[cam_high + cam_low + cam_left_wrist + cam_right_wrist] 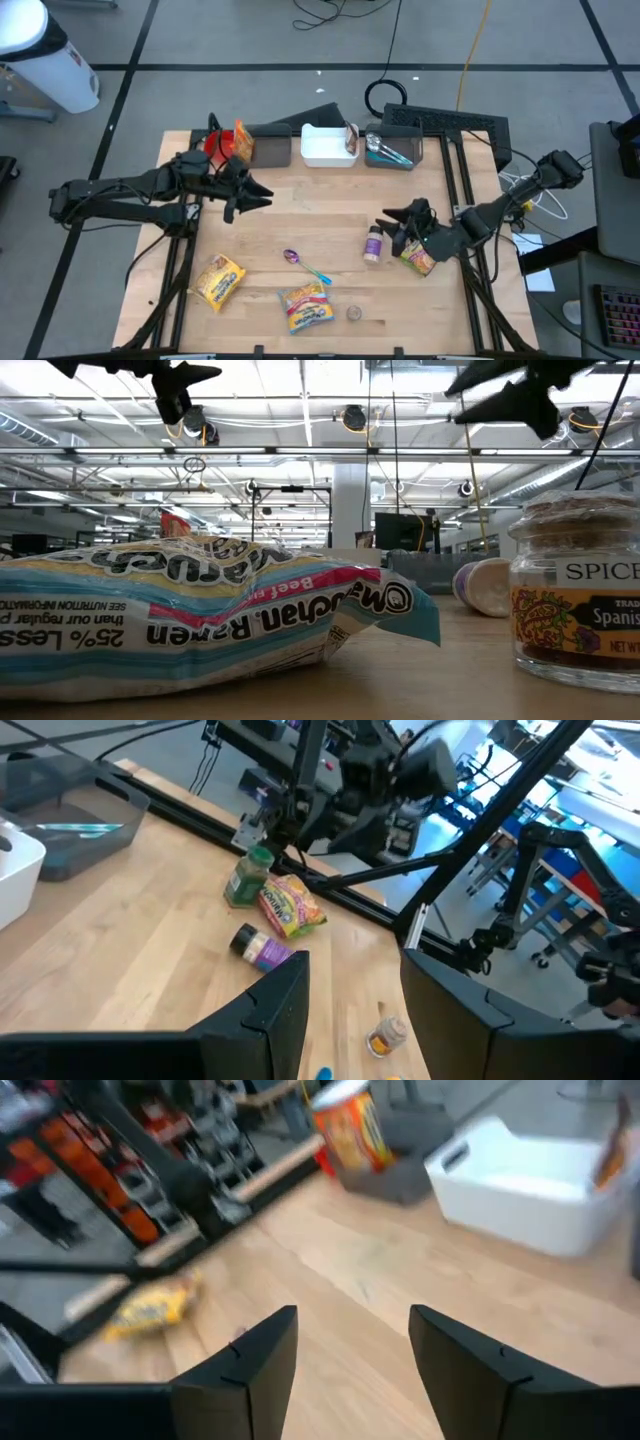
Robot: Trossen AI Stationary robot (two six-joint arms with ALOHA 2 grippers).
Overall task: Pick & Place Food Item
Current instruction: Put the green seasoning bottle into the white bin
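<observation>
Ramen packet point(190, 615) near table point(330, 195) front edge, open centre.

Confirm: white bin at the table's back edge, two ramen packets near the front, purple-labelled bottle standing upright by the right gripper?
Not quite. The purple-labelled bottle lies on its side, as the high view shows. The white bin and both ramen packets are as stated, right gripper nearby.
</observation>
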